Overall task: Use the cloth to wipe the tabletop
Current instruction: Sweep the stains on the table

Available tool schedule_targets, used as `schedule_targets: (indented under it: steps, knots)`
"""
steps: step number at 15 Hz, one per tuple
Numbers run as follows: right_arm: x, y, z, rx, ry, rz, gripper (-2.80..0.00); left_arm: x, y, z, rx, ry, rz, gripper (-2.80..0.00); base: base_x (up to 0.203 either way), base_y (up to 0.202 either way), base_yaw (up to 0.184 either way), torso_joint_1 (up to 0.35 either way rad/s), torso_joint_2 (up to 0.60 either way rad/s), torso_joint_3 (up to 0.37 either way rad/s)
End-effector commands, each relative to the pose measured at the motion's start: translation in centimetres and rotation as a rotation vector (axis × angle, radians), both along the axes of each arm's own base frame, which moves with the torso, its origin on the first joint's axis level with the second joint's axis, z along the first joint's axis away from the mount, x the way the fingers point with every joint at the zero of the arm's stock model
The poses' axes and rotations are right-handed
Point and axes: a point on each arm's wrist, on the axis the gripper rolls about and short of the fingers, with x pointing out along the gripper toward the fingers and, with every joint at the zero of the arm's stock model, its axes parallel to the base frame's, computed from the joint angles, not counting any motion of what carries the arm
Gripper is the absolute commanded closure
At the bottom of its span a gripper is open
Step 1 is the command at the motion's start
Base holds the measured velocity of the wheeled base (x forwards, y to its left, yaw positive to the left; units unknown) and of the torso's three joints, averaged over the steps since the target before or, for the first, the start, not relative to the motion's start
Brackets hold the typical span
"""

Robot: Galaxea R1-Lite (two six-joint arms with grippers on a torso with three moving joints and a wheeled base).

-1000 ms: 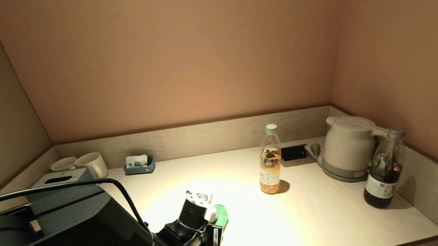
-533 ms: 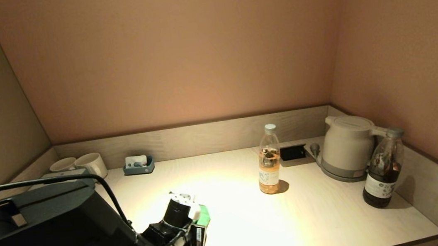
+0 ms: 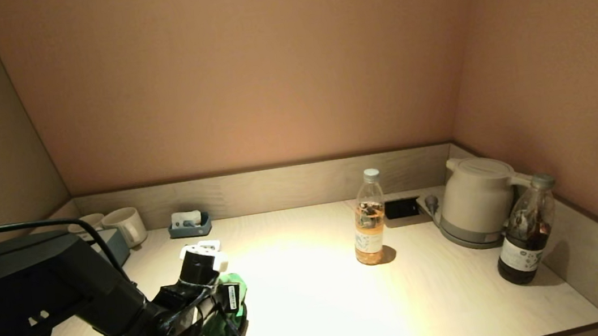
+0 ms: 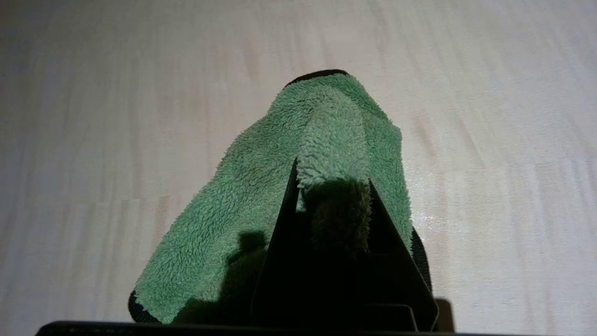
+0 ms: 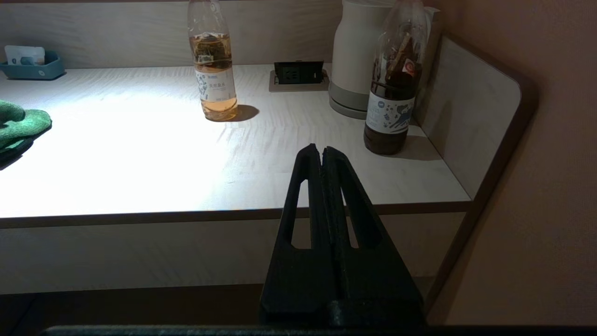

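My left gripper (image 3: 221, 320) is shut on a green fluffy cloth (image 3: 225, 317) and holds it a little above the pale wooden tabletop (image 3: 321, 302) at the front left. In the left wrist view the cloth (image 4: 261, 186) is pinched between the dark fingers (image 4: 284, 219) and drapes down towards the tabletop (image 4: 489, 140). The cloth's edge also shows in the right wrist view (image 5: 18, 123). My right gripper (image 5: 322, 151) is shut and empty, parked above and in front of the table's front edge, out of the head view.
An orange-drink bottle (image 3: 369, 219) stands mid-table. A white kettle (image 3: 474, 200) and a dark bottle (image 3: 523, 231) stand at the right, a socket box (image 3: 401, 208) behind. Two cups (image 3: 123, 224), a grey box (image 3: 109, 245) and a small blue tray (image 3: 189, 224) stand at the back left.
My left gripper has moved the cloth to the left and slightly back across the tabletop. The right arm has not moved.
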Motion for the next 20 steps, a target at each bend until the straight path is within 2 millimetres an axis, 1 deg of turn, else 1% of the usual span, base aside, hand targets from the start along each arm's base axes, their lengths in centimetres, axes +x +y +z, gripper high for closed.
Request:
schedule_targets:
  steps: [1, 2, 4, 5, 6, 7, 8, 9, 11, 13, 14, 15, 16, 17, 19, 20]
  knots:
    - [0.0, 0.0, 0.0, 0.000, 0.001, 0.001, 0.00, 0.6, -1.4, 0.7, -0.023, -0.042, -0.023, 0.00, 0.000, 0.000, 0.000, 0.000, 0.00, 0.000]
    - [0.0, 0.0, 0.0, 0.000, 0.001, 0.001, 0.00, 0.6, -1.9, 0.6, -0.024, -0.044, -0.035, 0.00, 0.000, 0.000, 0.000, 0.000, 0.00, 0.000]
    - [0.0, 0.0, 0.0, 0.000, 0.001, 0.001, 0.00, 0.7, -4.2, -0.1, -0.026, -0.047, -0.080, 0.00, 0.000, 0.000, 0.000, 0.000, 0.00, 0.000]
    - [0.0, 0.0, 0.0, 0.000, 0.001, 0.001, 0.00, 0.0, -5.8, -0.5, -0.018, -0.032, -0.119, 0.00, 0.000, 0.000, 0.000, 0.000, 0.00, 0.000]
    - [0.0, 0.0, 0.0, 0.000, 0.001, 0.001, 0.00, -1.0, -7.5, -1.0, -0.007, -0.019, -0.163, 0.00, 0.000, 0.000, 0.000, 0.000, 0.00, 0.000]
    - [0.0, 0.0, 0.0, 0.000, 0.001, 0.001, 0.00, -1.6, -8.4, -1.3, 0.002, -0.014, -0.184, 0.00, 0.000, 0.000, 0.000, 0.000, 0.00, 0.000]
    - [0.0, 0.0, 0.0, 0.000, 0.001, 0.001, 0.00, -3.0, -10.0, -1.4, 0.007, -0.014, -0.228, 0.00, 0.000, 0.000, 0.000, 0.000, 0.00, 0.000]
    - [0.0, 0.0, 0.0, 0.000, 0.001, 0.001, 0.00, -3.9, -10.9, -1.4, 0.009, -0.014, -0.257, 0.00, 0.000, 0.000, 0.000, 0.000, 0.00, 0.000]
    - [0.0, 0.0, 0.0, 0.000, 0.001, 0.001, 0.00, -6.2, -13.2, -1.3, 0.006, -0.023, -0.329, 0.00, 0.000, 0.000, 0.000, 0.000, 0.00, 0.000]
    - [0.0, 0.0, 0.0, 0.000, 0.001, 0.001, 0.00, -8.4, -14.8, -0.4, -0.011, -0.037, -0.389, 0.00, 0.000, 0.000, 0.000, 0.000, 0.00, 0.000]
    - [0.0, 0.0, 0.0, 0.000, 0.001, 0.001, 0.00, -9.3, -15.1, 0.0, -0.021, -0.038, -0.403, 0.00, 0.000, 0.000, 0.000, 0.000, 0.00, 0.000]
    - [0.0, 0.0, 0.0, 0.000, 0.001, 0.001, 0.00, -9.3, -15.1, 0.0, -0.021, -0.038, -0.403, 0.00, 0.000, 0.000, 0.000, 0.000, 0.00, 0.000]
    - [0.0, 0.0, 0.0, 0.000, 0.001, 0.001, 0.00, -9.8, -15.2, 0.2, -0.023, -0.037, -0.412, 0.00, 0.000, 0.000, 0.000, 0.000, 0.00, 0.000]
    - [0.0, 0.0, 0.0, 0.000, 0.001, 0.001, 0.00, -10.6, -15.2, 0.9, -0.031, -0.042, -0.427, 0.00, 0.000, 0.000, 0.000, 0.000, 0.00, 0.000]
    - [0.0, 0.0, 0.0, 0.000, 0.001, 0.001, 0.00, -10.9, -15.1, 1.0, -0.032, -0.040, -0.430, 0.00, 0.000, 0.000, 0.000, 0.000, 0.00, 0.000]
    - [0.0, 0.0, 0.0, 0.000, 0.001, 0.000, 0.00, -11.4, -14.3, 0.6, -0.016, -0.016, -0.426, 0.00, 0.000, 0.000, 0.000, 0.000, 0.00, 0.000]
